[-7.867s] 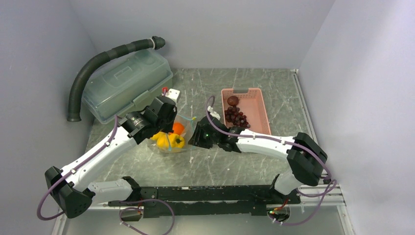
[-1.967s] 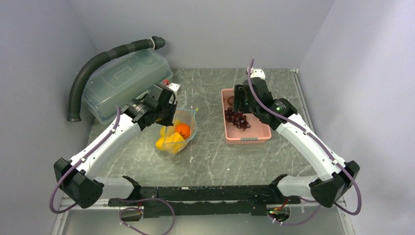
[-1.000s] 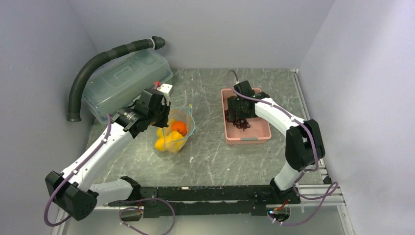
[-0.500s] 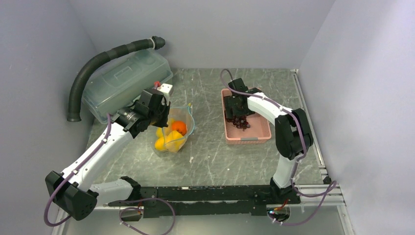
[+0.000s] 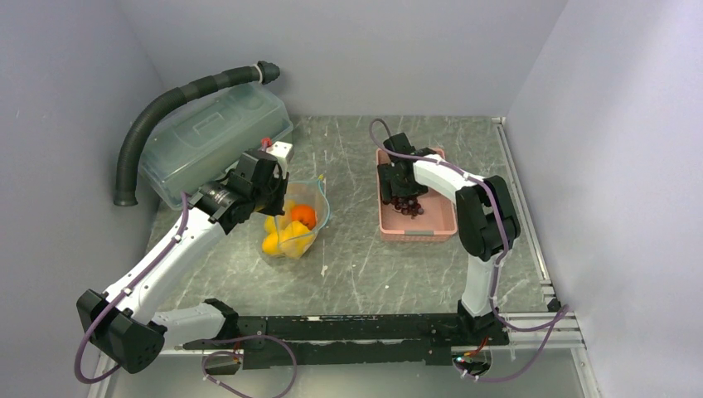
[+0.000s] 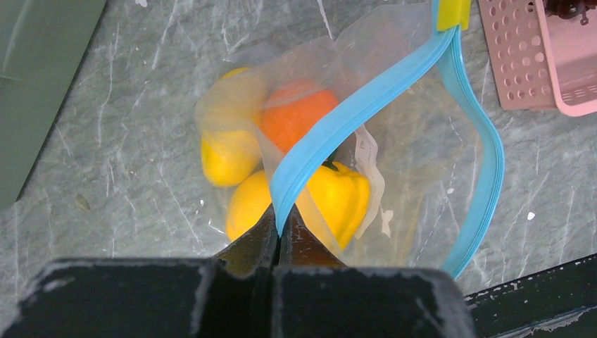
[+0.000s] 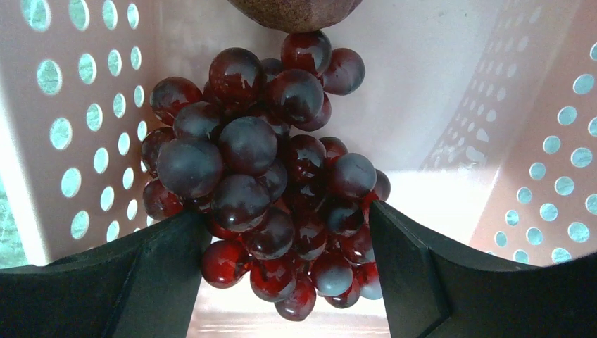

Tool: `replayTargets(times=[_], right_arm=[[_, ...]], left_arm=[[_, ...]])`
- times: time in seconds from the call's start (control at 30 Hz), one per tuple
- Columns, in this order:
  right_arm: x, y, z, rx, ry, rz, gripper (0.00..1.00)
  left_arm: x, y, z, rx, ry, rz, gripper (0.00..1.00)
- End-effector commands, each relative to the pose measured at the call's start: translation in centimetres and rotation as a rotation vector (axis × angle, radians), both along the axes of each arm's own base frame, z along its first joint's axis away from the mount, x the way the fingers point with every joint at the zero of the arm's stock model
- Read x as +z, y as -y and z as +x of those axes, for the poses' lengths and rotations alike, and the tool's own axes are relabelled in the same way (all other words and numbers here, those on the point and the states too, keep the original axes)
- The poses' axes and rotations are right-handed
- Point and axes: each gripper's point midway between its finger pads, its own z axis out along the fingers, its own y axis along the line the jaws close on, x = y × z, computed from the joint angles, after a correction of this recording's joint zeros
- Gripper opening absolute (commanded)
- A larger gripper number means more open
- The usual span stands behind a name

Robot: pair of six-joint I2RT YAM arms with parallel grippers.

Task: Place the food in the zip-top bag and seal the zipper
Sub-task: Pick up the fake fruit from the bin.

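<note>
The clear zip-top bag [image 5: 308,222] lies left of centre with its mouth agape. Inside show a round orange fruit [image 6: 299,113] and yellow-orange fruits [image 6: 338,197]. My left gripper [image 6: 281,222] is shut on the teal-blue zipper [image 6: 352,116] strip and holds that edge of the bag [image 6: 429,162] up. The dark purple grape bunch [image 7: 274,176] lies in the pink basket [image 7: 436,91], with a brown-red ball [image 7: 296,10] just beyond it. My right gripper [image 7: 288,232] is down in the basket [image 5: 435,220], open, one finger close against each side of the grapes [image 5: 408,204].
A translucent grey-green lidded box [image 5: 211,137] stands at the back left, with a black ribbed hose [image 5: 166,104] curving over it. A small white block [image 5: 280,151] sits by the left gripper [image 5: 273,192]. The basket's corner [image 6: 535,63] shows in the left wrist view.
My right gripper has come down from above the basket onto the grape bunch, and its fingers have opened wide around it. The left gripper and the bag have stayed as they were.
</note>
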Motion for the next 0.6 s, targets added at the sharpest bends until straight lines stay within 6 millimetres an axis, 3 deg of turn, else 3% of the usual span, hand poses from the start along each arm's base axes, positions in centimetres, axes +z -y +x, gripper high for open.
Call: replayTargets(times=[0.0,0.17,0.37,0.57], right_arm=[[0.0,0.2,0.8,-0.008,0.037,0.002,0.81],[-0.6,0.4,-0.3,-0.010,0.016,0.011,0.65],[-0.5,0.7,-0.9,-0.016,0.012,0.008,0.25],[1.3,1.0,-1.5,-0.034,0.048,0.028,0.13]], left_arm=[[0.7,-0.3,0.5,0.005,0.043,0.007,0.00],[0.7,-0.4,0.5,0.007,0.043,0.007,0.00],[0.5,-0.4,0.5,0.010,0.039,0.012,0.00],[0.5,-0.5,0.6,0.016,0.041,0.016,0.00]])
